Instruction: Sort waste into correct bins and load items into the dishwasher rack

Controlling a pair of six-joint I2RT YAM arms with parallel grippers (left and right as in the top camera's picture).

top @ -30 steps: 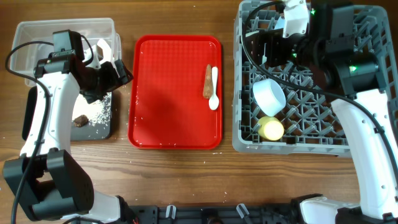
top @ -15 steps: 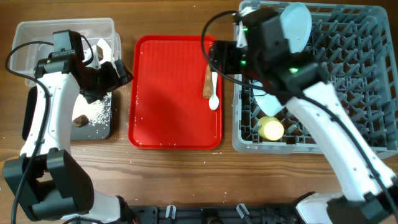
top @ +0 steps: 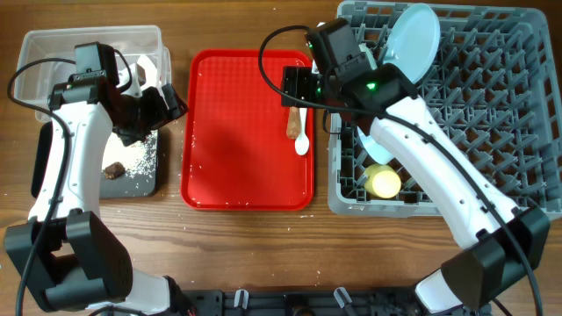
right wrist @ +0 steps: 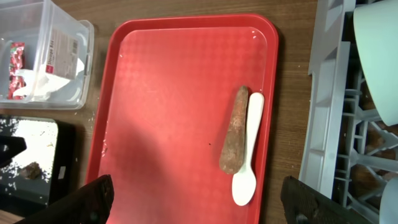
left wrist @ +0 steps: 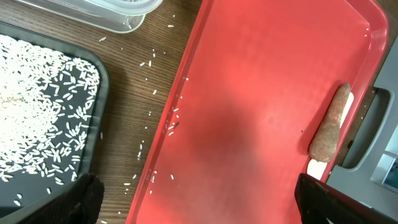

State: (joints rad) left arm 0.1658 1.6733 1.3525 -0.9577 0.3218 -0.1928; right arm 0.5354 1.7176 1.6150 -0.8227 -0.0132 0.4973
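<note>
All share red tray (top: 246,132), left seemingly nearest

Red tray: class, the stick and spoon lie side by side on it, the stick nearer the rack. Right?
No: the spoon lies nearer the rack, beside the stick on the red tray; the right wrist view shows it.

White rice (left wrist: 37,112) covers a black tray (left wrist: 99,81) at the left and lies scattered over the table (left wrist: 143,124) beside a red tray (left wrist: 249,93), where a brown stick (left wrist: 329,127) lies against a white spoon (left wrist: 318,168) near the right rim, the hand (left wrist: 199,204) spread wide below.
</note>
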